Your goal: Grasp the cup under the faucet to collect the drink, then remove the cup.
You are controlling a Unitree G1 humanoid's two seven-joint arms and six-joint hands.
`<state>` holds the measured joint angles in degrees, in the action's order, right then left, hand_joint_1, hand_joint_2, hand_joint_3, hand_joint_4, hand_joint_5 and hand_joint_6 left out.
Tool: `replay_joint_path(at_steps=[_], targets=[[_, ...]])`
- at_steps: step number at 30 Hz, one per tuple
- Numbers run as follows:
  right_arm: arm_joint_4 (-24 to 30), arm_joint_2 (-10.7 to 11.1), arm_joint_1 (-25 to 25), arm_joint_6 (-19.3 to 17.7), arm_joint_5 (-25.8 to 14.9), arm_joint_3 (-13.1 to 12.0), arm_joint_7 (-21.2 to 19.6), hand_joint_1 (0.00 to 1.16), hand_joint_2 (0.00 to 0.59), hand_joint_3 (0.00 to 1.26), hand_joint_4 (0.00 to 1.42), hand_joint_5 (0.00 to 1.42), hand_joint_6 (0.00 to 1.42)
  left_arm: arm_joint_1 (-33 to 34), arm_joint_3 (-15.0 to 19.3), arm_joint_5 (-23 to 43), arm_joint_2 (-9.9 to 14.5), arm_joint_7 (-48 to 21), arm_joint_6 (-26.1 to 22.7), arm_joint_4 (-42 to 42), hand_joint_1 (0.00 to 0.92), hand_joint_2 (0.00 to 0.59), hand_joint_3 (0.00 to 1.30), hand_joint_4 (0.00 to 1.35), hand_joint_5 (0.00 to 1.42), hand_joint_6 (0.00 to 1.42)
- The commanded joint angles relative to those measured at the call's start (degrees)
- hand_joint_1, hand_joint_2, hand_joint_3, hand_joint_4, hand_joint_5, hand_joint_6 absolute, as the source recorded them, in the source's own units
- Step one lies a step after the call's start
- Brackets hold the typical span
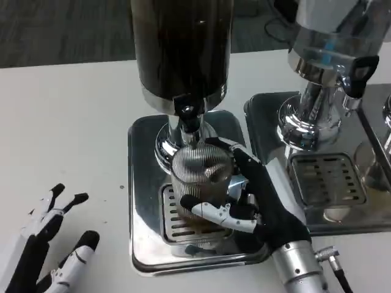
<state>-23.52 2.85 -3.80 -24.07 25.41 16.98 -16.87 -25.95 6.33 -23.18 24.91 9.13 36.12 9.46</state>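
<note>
item: cup (201,174), clear glass, its wall finely ribbed in vertical lines, upright. stands on the slotted drip grate (183,223) of a polished steel base tray (143,183), directly below the faucet (188,119) of a dark drink dispenser (181,46) (contents of the cup cannot be made out from this angle).

right hand (253,195): wrapped around the cup from its right side, black palm against the wall, white-and-black fingers (214,213) curled across the front low on the cup; it grips the cup.

left hand (52,244): at the lower left, held above the white table (67,128), well apart from the tray, fingers spread and holding nothing.

second dispenser (330,49): clear-bodied with a black tap, to the right, on its own steel tray (269,131) just beside the first tray.
</note>
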Motion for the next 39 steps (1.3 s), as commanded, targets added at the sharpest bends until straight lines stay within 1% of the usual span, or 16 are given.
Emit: replay_joint_path(at_steps=[1, 3, 4, 6, 9, 11, 13, 15, 19, 23, 27, 31, 33, 35, 39], targets=[[1.9, 0.4, 0.4, -3.0, -0.9, -1.0, -0.7, 0.97, 0.169, 0.29, 0.59, 0.90, 1.33, 0.4, -0.5, -0.9, 0.5, -0.4, 0.0, 0.1, 0.000, 0.163, 0.13, 0.00, 0.00, 0.00], [2.5, 0.4, 1.2, -3.6, -1.1, -1.4, -0.9, 0.96, 0.166, 0.31, 0.60, 0.90, 1.33, 0.4, -0.9, -2.3, 0.8, 0.0, 0.0, -0.1, 0.000, 0.128, 0.02, 0.00, 0.00, 0.00], [3.4, 0.5, 1.9, -3.7, -0.6, -1.5, -1.3, 0.95, 0.167, 0.31, 0.60, 0.90, 1.34, 0.4, -0.9, -3.0, 1.0, 0.0, -0.1, -0.3, 0.000, 0.114, 0.00, 0.00, 0.00, 0.00], [4.3, 0.6, 3.0, -3.7, -0.1, -1.8, -1.9, 0.95, 0.171, 0.32, 0.62, 0.91, 1.34, 0.6, -1.1, -4.5, 1.4, -0.2, -0.9, -0.7, 0.000, 0.109, 0.00, 0.00, 0.00, 0.00], [4.6, 0.3, 3.5, -4.0, -0.1, -2.1, -2.4, 0.94, 0.172, 0.32, 0.63, 0.91, 1.34, 1.3, -1.4, -4.8, 1.5, -0.6, -1.5, -0.2, 0.000, 0.106, 0.00, 0.00, 0.00, 0.00], [4.9, 0.4, 3.4, -3.3, 1.5, -1.7, -3.3, 0.94, 0.173, 0.32, 0.63, 0.91, 1.34, 1.4, -1.5, -5.1, 1.6, -0.6, -1.6, -0.1, 0.000, 0.104, 0.00, 0.00, 0.00, 0.00], [3.3, 0.1, 3.0, -3.4, 1.2, -1.8, -3.3, 0.95, 0.174, 0.33, 0.63, 0.92, 1.34, 1.5, -1.8, -5.4, 1.7, -0.5, -1.8, -0.1, 0.000, 0.103, 0.00, 0.00, 0.00, 0.00], [2.8, 0.1, 3.0, -3.9, 0.6, -2.1, -3.0, 0.95, 0.175, 0.34, 0.63, 0.92, 1.35, 1.5, -2.0, -5.5, 1.6, -0.3, -1.9, -0.4, 0.000, 0.102, 0.00, 0.00, 0.00, 0.00], [6.1, 0.5, 4.1, -4.7, 1.6, -2.3, -3.9, 0.95, 0.175, 0.34, 0.63, 0.92, 1.35, 1.1, -1.8, -5.3, 1.9, -0.1, -1.8, -0.4, 0.000, 0.103, 0.00, 0.00, 0.00, 0.00], [7.5, 0.9, 5.4, -5.1, 1.0, -2.9, -3.5, 0.95, 0.176, 0.34, 0.64, 0.92, 1.36, 1.2, -1.9, -6.4, 2.2, 0.3, -2.2, -0.7, 0.000, 0.104, 0.00, 0.00, 0.00, 0.00], [8.7, 0.8, 6.8, -5.7, 1.3, -3.7, -4.5, 0.96, 0.172, 0.35, 0.65, 0.94, 1.39, 1.5, -1.9, -8.3, 2.4, 1.0, -2.9, -1.3, 0.000, 0.099, 0.00, 0.00, 0.00, 0.00], [11.3, 1.4, 9.0, -6.3, 2.2, -3.4, -4.4, 0.96, 0.161, 0.36, 0.66, 0.96, 1.40, 2.0, -1.8, -10.4, 3.1, 1.1, -4.2, -2.4, 0.000, 0.087, 0.00, 0.00, 0.00, 0.00], [12.9, 1.6, 10.4, -6.8, 2.7, -3.4, -4.9, 0.96, 0.158, 0.37, 0.67, 0.97, 1.40, 1.9, -1.6, -12.1, 3.6, 1.4, -5.1, -4.1, 0.000, 0.084, 0.00, 0.00, 0.00, 0.00], [14.4, 1.1, 11.6, -6.9, 2.3, -3.3, -4.9, 0.95, 0.157, 0.37, 0.67, 0.97, 1.41, 1.7, -1.3, -13.5, 4.2, 1.8, -5.6, -5.6, 0.000, 0.094, 0.00, 0.00, 0.00, 0.00], [17.2, 1.5, 13.9, -7.4, 1.9, -2.6, -3.6, 0.95, 0.150, 0.38, 0.69, 0.97, 1.42, 0.6, -1.2, -16.2, 4.7, 4.1, -5.9, -7.3, 0.000, 0.100, 0.00, 0.00, 0.00, 0.00]])
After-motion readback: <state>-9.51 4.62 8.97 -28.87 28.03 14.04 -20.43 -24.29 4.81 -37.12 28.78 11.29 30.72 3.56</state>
